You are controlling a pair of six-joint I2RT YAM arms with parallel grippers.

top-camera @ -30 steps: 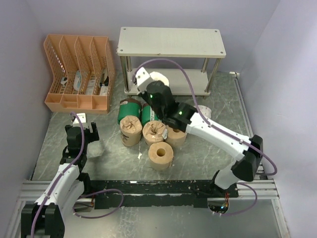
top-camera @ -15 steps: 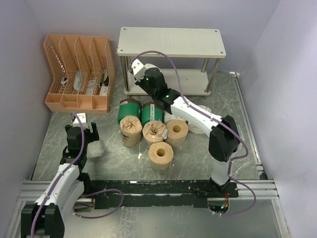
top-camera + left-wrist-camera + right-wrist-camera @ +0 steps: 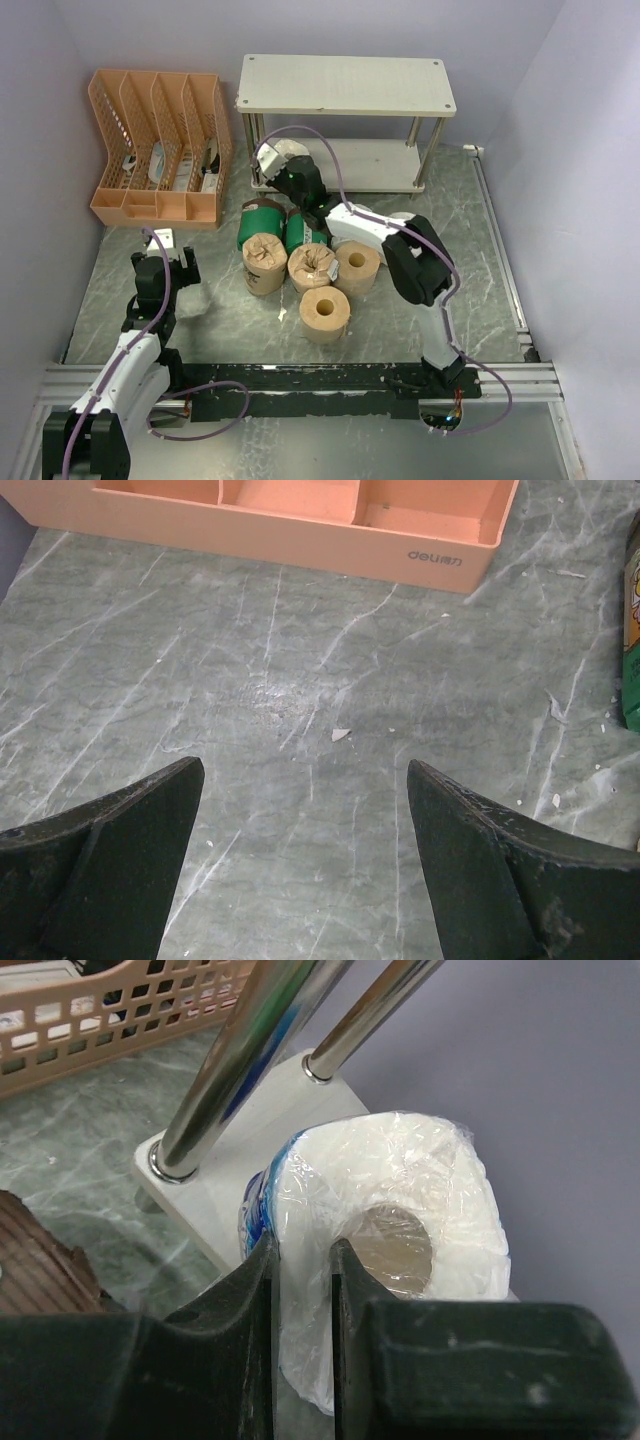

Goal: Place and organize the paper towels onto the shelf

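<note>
While your right gripper (image 3: 300, 1265) pinches the wall of the white roll (image 3: 400, 1190) with the blue wrap, keep it shut tight and go slow. The roll is at the left end of the lower board (image 3: 290, 1090) of the shelf (image 3: 345, 85), right by the front post (image 3: 235, 1055). Slide it in past the post, set it down flat, then let go. Your left gripper (image 3: 305, 790) is wide open over the table (image 3: 300, 680). A second ago the roll was a bit more to the right. Now it is nearer the post.

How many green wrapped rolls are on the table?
2. One green roll lies behind the left brown roll; the second green roll is beside it, partly covered by the right arm, which may hide more.
</note>
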